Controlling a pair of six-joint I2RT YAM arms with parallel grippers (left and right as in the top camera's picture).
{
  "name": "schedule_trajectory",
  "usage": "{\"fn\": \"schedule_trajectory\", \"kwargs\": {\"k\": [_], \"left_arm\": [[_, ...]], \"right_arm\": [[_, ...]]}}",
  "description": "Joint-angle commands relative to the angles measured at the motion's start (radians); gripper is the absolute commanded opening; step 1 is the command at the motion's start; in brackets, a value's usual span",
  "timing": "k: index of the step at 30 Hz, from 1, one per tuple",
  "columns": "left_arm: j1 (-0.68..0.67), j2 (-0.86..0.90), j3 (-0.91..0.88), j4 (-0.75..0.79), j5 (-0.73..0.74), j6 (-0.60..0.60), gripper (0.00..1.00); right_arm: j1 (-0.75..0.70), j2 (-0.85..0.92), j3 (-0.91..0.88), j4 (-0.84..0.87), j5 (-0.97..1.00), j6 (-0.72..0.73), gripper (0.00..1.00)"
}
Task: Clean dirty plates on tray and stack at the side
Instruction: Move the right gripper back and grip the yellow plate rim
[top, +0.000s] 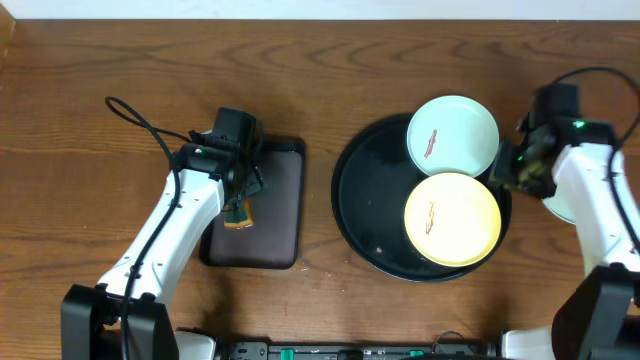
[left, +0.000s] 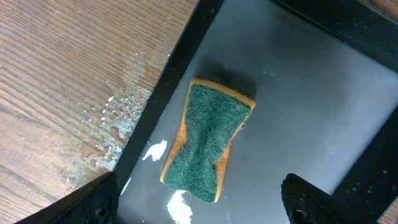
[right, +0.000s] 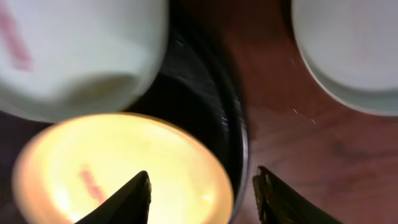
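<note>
The round black tray (top: 352, 190) holds a pale blue-white plate (top: 455, 128) and a pale yellow plate (top: 452, 222), each with a reddish smear. A third pale plate (top: 562, 208) lies on the table to the right of the tray, mostly hidden by my right arm. It shows better in the right wrist view (right: 354, 50). My right gripper (top: 515, 170) is open and empty. In the right wrist view (right: 202, 180) its fingers straddle the yellow plate's (right: 112, 162) right edge and the tray rim (right: 235, 124). My left gripper (left: 199, 186) is open above a green-topped sponge (left: 208, 140).
The sponge (top: 238, 213) lies on a smaller rectangular dark brown tray (top: 285, 215) at the left, which looks wet (left: 298, 106). Water droplets (left: 118, 118) lie on the wooden table beside it. A black cable (top: 140, 120) loops behind my left arm.
</note>
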Motion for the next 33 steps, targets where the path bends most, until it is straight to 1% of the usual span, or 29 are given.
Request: {"fn": "schedule_trajectory", "kwargs": {"k": [1, 4, 6, 8, 10, 12, 14, 15, 17, 21, 25, 29, 33], "left_arm": [[0.003, 0.002, -0.006, -0.003, -0.009, 0.006, 0.84], [0.003, 0.002, -0.006, -0.003, -0.009, 0.006, 0.84], [0.003, 0.001, -0.006, -0.003, -0.009, 0.006, 0.84], [0.003, 0.002, -0.006, -0.003, -0.009, 0.006, 0.84], [0.003, 0.002, -0.006, -0.003, -0.009, 0.006, 0.84], [0.003, 0.002, -0.006, -0.003, -0.009, 0.006, 0.84], [0.003, 0.002, -0.006, -0.003, -0.009, 0.006, 0.84], [0.003, 0.002, -0.006, -0.003, -0.009, 0.006, 0.84], [0.003, 0.002, -0.006, -0.003, -0.009, 0.006, 0.84], [0.003, 0.002, -0.006, -0.003, -0.009, 0.006, 0.84], [0.003, 0.002, -0.006, -0.003, -0.009, 0.006, 0.84], [0.003, 0.002, -0.006, -0.003, -0.009, 0.006, 0.84], [0.003, 0.002, -0.006, -0.003, -0.009, 0.006, 0.84]], "right_arm": [[0.014, 0.004, -0.079, 0.05, 0.1, 0.071, 0.52], [0.016, 0.004, -0.167, 0.157, -0.043, 0.024, 0.52], [0.016, 0.004, -0.219, 0.208, -0.099, 0.011, 0.51], [0.015, 0.004, -0.258, 0.222, -0.079, 0.013, 0.5], [0.014, 0.004, -0.289, 0.226, -0.007, 0.038, 0.49], [0.014, 0.004, -0.307, 0.232, 0.022, 0.045, 0.44], [0.015, 0.004, -0.32, 0.248, 0.003, 0.04, 0.34], [0.015, 0.004, -0.322, 0.258, -0.005, 0.035, 0.13], [0.015, 0.001, -0.32, 0.264, -0.011, 0.03, 0.02], [0.021, -0.018, -0.316, 0.302, -0.137, -0.09, 0.01], [0.049, -0.063, -0.316, 0.332, -0.252, -0.151, 0.01], [0.097, -0.097, -0.316, 0.327, -0.29, -0.163, 0.01], [0.164, -0.092, -0.317, 0.331, -0.346, -0.166, 0.01]]}}
